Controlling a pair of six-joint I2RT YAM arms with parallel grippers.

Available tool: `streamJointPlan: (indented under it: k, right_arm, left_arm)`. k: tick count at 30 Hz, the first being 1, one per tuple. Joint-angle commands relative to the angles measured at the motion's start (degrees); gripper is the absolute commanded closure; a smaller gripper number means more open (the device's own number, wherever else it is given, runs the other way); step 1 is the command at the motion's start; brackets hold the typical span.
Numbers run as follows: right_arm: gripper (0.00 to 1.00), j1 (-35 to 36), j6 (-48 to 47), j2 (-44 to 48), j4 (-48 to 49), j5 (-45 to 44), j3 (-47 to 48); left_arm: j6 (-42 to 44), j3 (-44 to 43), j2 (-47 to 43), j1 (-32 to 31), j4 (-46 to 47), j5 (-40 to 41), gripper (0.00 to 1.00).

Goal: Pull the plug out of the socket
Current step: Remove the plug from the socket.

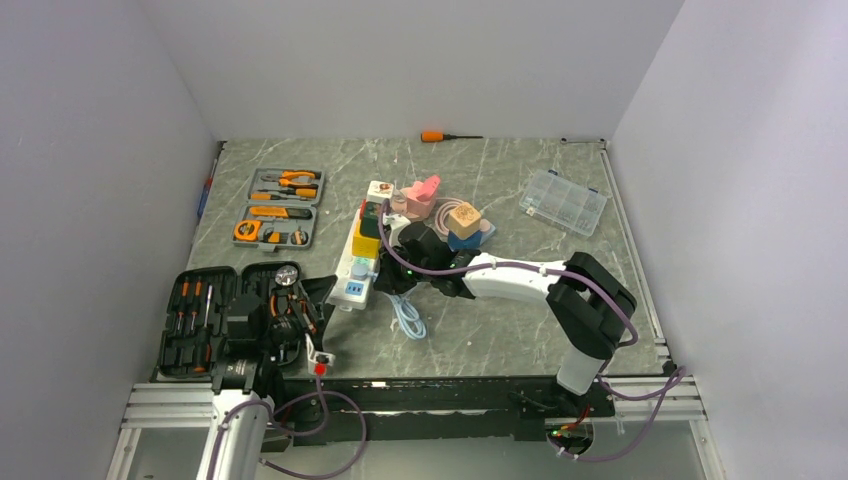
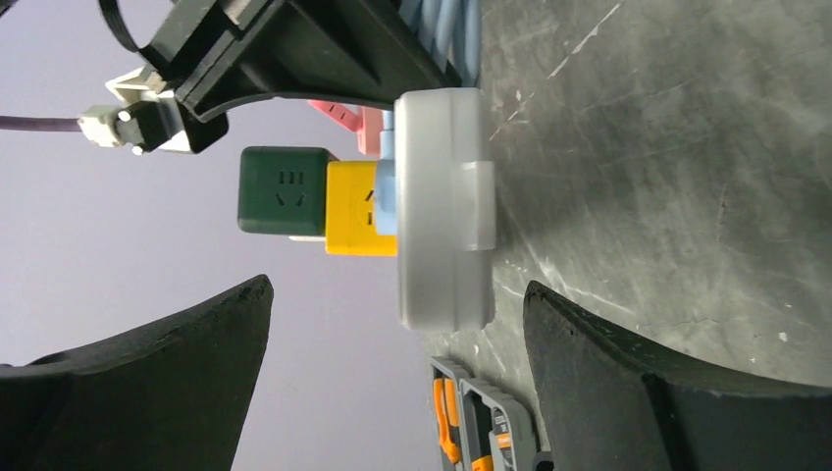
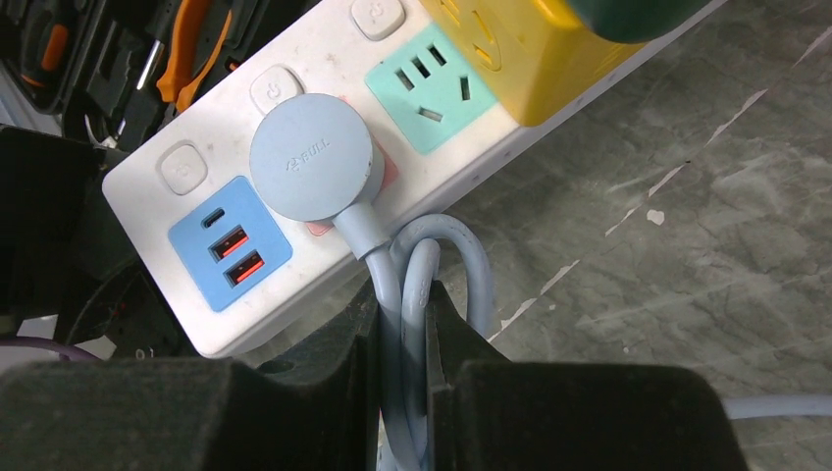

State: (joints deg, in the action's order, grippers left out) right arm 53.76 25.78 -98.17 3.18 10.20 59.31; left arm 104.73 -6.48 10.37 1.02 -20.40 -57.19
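Right gripper is pinching the pale blue cable just below the round plug, which is sitting in the socket. Left gripper is gaping wide around the socket's end. The top and left wrist views are showing the grey tray left of the socket, carrying orange-handled tools.

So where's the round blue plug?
Upper left in the right wrist view: the round blue plug sits in the white power strip, between its blue USB panel and green outlet.
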Motion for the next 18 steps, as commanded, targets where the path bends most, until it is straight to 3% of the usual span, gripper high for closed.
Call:
streamJointPlan:
  k: [1, 7, 12, 18]
  right_arm:
    - [1.0, 0.6, 3.2, 4.4, 10.0, 5.7, 2.3]
    - [1.0, 0.7, 3.0, 4.6, 10.1, 5.5, 1.2]
    - [1.0, 1.0, 2.2, 4.4, 9.4, 5.0, 0.5]
    - [1.0, 2.1, -0.1, 3.5, 7.1, 3.5, 0.9]
  left_arm:
    - [2.8, 2.2, 5.1, -0.1, 3.2, -3.7, 0.01]
    - [6.7, 1.2, 13.7, -0.1, 9.2, -4.6, 0.16]
    - [12.6, -1.2, 19.8, -0.7, 9.3, -4.8, 0.4]
    - [12.5, -1.0, 21.7, -4.1, 13.5, -3.8, 0.66]
